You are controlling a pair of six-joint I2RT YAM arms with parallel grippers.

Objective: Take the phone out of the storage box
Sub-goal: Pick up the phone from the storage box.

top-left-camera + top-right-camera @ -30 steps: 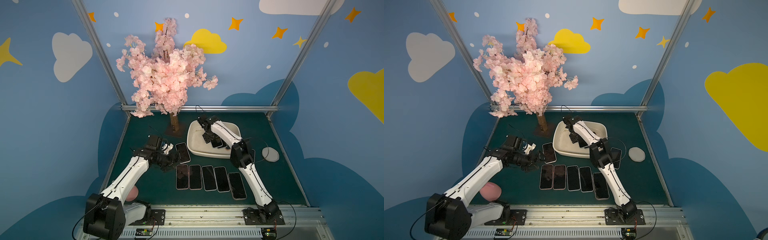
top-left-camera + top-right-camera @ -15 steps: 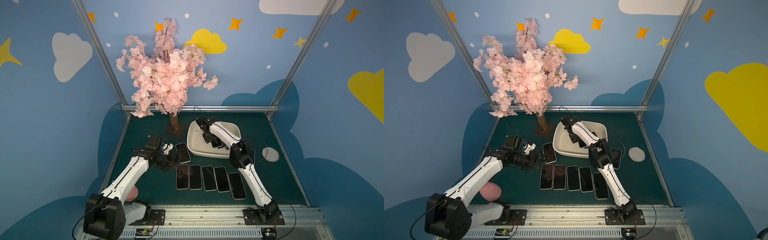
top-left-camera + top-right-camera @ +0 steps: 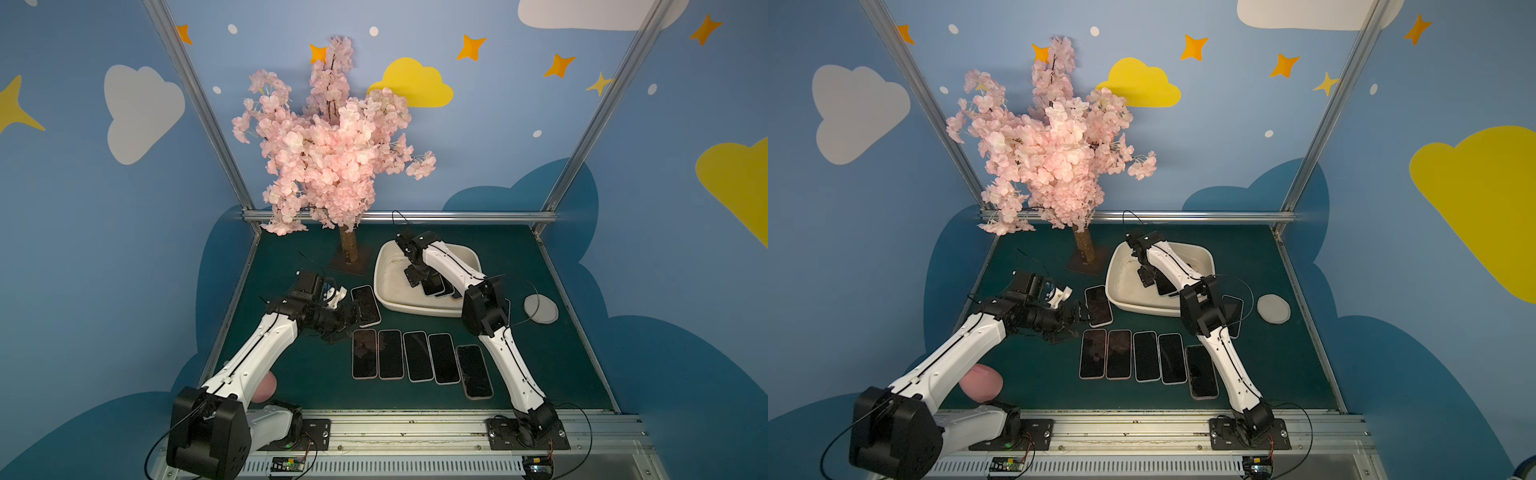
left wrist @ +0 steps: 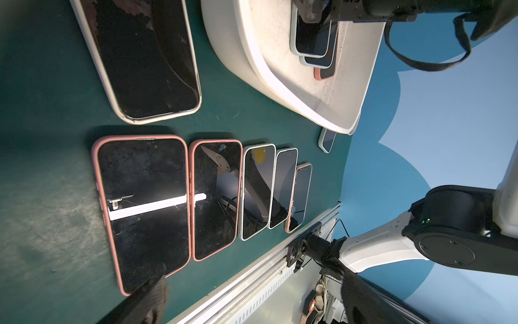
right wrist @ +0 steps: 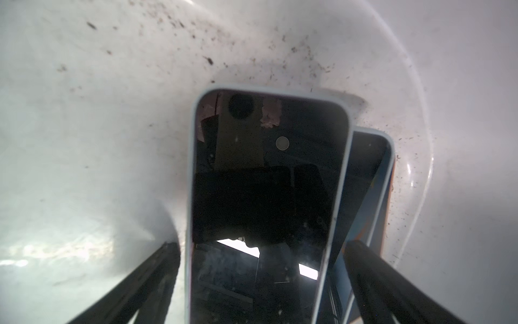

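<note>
While right gripper point(image 5: 262, 245) is straddling top phone point(image 5: 269, 182) in storage box point(image 5: 84, 112), fingers apart to pinch its edges, left gripper point(image 3: 348, 321) is idling, fingers also apart.

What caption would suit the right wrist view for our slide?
Open right gripper straddles the top phone in the storage box.

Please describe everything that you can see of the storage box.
The storage box is a cream-white plastic tub, a rounded rectangle with a rolled rim, its inside speckled with dirt. It stands on the green table, beside the foot of the blossom tree. Inside lie overlapping phones, at least three. The right gripper reaches in, open, astride the top phone.
</note>
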